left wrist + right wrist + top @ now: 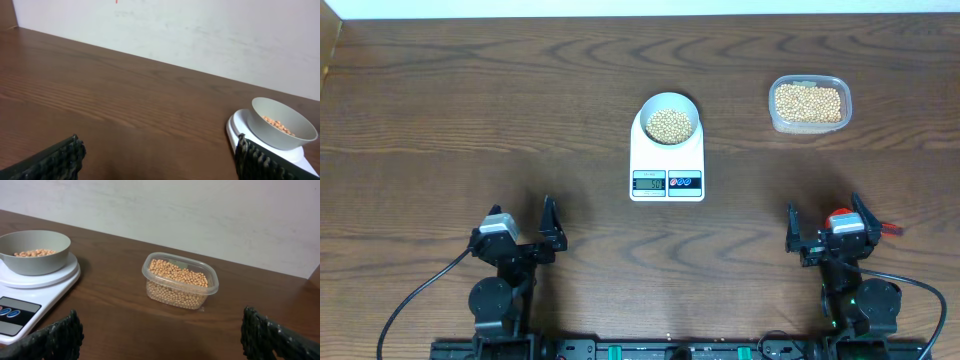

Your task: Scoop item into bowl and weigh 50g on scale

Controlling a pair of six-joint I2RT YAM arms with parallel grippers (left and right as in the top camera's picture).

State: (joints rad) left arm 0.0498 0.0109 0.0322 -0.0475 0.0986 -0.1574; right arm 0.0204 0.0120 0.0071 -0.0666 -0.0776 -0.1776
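Note:
The pale bowl (647,110) stands on the white scale (648,160) at the table's middle, with a layer of tan beans (669,125) in it. More beans fill the clear tub (809,104) at the back right. Both arms rest near the front edge. My left gripper (520,215) is open and holds nothing; from its wrist the bowl (272,131) and scale (236,125) lie ahead to the right, beyond its right finger. My right gripper (824,212) is likewise open and holds nothing, with the tub (180,297) straight ahead and the bowl (30,265) on the scale (45,297) to its left.
A red scoop's handle (887,229) pokes out to the right of the right wrist, the rest of it partly hidden by the arm. A pale wall (200,215) stands behind the table's far edge. Cables trail from both wrists toward the front edge.

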